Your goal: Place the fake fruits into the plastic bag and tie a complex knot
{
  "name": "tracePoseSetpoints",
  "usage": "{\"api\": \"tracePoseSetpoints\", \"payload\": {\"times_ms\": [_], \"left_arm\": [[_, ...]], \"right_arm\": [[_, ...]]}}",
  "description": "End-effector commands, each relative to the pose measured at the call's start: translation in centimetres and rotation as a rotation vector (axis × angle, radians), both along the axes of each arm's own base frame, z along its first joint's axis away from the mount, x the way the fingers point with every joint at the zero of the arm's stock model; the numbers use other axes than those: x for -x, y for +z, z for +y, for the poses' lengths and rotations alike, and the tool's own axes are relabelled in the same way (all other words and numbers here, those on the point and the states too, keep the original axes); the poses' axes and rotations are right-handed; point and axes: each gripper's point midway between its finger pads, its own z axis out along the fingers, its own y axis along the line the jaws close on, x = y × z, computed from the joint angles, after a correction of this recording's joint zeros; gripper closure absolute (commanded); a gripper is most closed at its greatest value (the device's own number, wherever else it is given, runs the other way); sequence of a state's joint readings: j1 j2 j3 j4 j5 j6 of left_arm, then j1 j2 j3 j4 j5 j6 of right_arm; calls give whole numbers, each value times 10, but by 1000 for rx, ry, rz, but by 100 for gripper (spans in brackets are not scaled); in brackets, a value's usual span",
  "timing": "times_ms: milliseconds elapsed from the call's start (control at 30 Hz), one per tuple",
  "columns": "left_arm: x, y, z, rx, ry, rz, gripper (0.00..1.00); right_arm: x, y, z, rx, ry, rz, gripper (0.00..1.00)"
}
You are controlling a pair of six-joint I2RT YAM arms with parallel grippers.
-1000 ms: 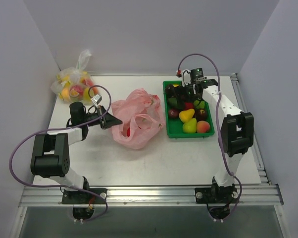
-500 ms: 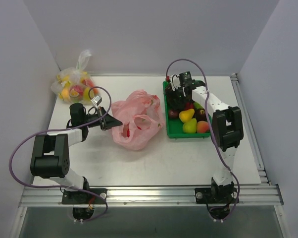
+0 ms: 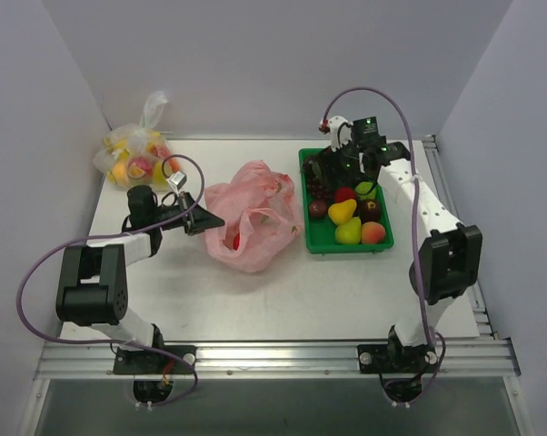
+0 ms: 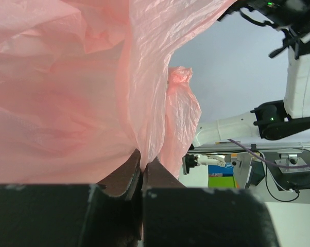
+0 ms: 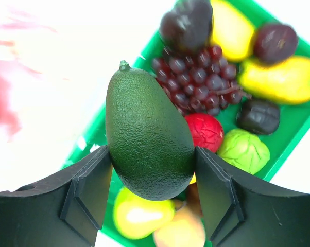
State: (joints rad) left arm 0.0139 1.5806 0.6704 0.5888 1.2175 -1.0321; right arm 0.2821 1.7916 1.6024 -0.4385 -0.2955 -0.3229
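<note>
Your right tool (image 5: 152, 159) grips the avocado (image 5: 147, 128) over the green tray (image 3: 380, 245). The pink bag (image 3: 255, 227) lies to its left on the tabletop (image 3: 283, 300), edge pinched by your left tool (image 4: 142, 172).

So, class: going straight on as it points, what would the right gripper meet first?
Holding the avocado, the right gripper would probably reach the grapes in the tray first; depth is unclear.

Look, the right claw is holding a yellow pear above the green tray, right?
Not quite. The right gripper holds a dark green avocado, not a yellow pear, as the right wrist view shows. It is above the green tray.
</note>
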Motion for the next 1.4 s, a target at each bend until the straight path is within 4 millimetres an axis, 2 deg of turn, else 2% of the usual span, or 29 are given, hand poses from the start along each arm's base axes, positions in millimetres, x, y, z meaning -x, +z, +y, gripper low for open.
{"api": "tracePoseSetpoints", "payload": {"times_ms": [0,100,133,167,233,267,333,367,433,467,600,700,733,767,800,833,933,967,1000,1033,1067,1133,1167,1233,1267,1300,1333,1367], "left_arm": [[-6,13,-2,-1,-28,-93,97],[-5,12,-2,-1,-26,-88,97],[-5,12,-2,-1,-26,-88,97],[-5,11,-2,-2,-25,-87,97],[-5,10,-2,-4,-19,-84,97],[-5,10,-2,-4,-20,-84,97],[-6,11,-2,-4,-19,-90,97],[-6,12,-2,-3,-19,-88,97],[-6,13,-2,-4,-20,-94,97],[-7,14,-2,-3,-19,-94,97],[-6,14,-2,-3,-20,-95,97],[-3,13,-2,-1,-23,-89,97],[-3,13,-2,-1,-23,-86,97],[-3,12,-2,-1,-21,-83,97],[-2,12,-2,-1,-23,-84,97],[-2,12,-2,0,-23,-81,96],[-3,13,-2,1,-24,-84,93],[-3,14,-2,2,-27,-86,92],[-3,15,-2,2,-25,-86,92],[-4,14,-2,2,-27,-84,91],[-4,14,-2,2,-27,-83,90],[-5,12,-2,3,-27,-78,90],[-5,13,-2,2,-25,-80,90],[-7,12,-2,2,-25,-77,90],[-8,13,-2,2,-24,-83,90],[-8,14,-2,2,-25,-86,90],[-9,14,-2,2,-25,-86,90],[-10,15,-2,1,-22,-89,90]], "right_arm": [[34,36,30,-138,101,3,76],[45,41,56,-160,186,1,78],[54,40,74,-165,244,7,78],[58,40,84,-164,276,6,78],[64,31,104,-156,325,23,80],[72,28,120,-159,364,34,81],[81,13,135,-144,403,62,83],[91,9,147,-134,440,68,84],[102,-3,152,-101,494,71,84],[113,-4,160,-92,533,64,84],[128,-9,176,-81,611,50,83],[128,-11,188,-81,629,54,74],[126,-12,190,-77,628,52,60],[123,-20,192,-65,624,63,51],[116,-17,193,-53,604,45,45],[111,-19,192,-44,590,42,33],[104,-17,184,-28,556,28,22],[104,-7,180,-34,549,7,19],[105,-1,176,-38,536,1,11],[107,-5,166,-25,517,9,4],[110,10,160,-37,508,-21,3],[112,13,139,-37,461,-17,3],[116,28,129,-61,439,-40,3],[116,37,109,-111,351,-18,4],[115,39,85,-137,279,14,5],[112,37,71,-149,225,36,8],[117,29,56,-164,157,85,8],[109,24,31,-164,73,99,8]]}}
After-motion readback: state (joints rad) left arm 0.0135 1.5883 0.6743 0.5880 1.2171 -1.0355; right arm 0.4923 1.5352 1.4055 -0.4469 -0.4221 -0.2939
